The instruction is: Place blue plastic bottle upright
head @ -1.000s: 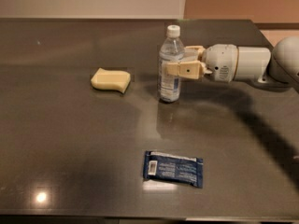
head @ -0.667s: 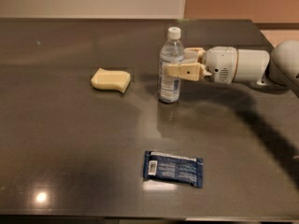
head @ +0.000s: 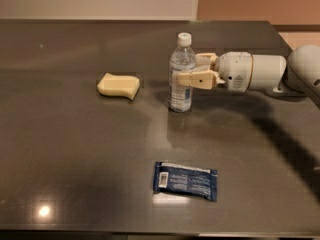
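Snack wrapper [head: 185, 180], dark blue, lies flat nearest on the dark table [head: 75, 149]. Farther back, the blue plastic bottle [head: 180, 97] stands upright mid-table, cap on. The gripper [head: 187, 70] reaches in from the right, its 2 fingers closed against the bottle's sides. A yellow sponge [head: 119, 85] sits well to the bottle's left.

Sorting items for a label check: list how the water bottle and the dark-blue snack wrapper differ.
The blue plastic bottle stands upright; the snack wrapper lies flat. The bottle is clear with a white cap; the wrapper is opaque dark blue. The claw is at the bottle's label, reaching in from the right; nothing touches the wrapper, which lies nearer the camera. Both rest on the dark table.
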Controlling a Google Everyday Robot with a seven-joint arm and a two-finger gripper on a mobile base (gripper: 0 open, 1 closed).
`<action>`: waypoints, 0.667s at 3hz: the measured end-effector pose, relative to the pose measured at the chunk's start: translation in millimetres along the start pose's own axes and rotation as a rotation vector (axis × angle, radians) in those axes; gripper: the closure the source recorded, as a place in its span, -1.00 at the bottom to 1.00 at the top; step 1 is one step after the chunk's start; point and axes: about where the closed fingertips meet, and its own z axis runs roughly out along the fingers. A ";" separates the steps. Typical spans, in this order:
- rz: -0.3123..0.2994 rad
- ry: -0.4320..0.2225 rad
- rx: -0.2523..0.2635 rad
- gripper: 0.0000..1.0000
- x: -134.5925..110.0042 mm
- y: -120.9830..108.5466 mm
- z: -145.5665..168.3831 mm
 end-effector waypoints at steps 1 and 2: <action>-0.005 -0.011 0.004 -0.74 -2.8 -3.4 0.7; 0.008 -0.020 0.005 -1.00 -3.1 -7.2 -1.1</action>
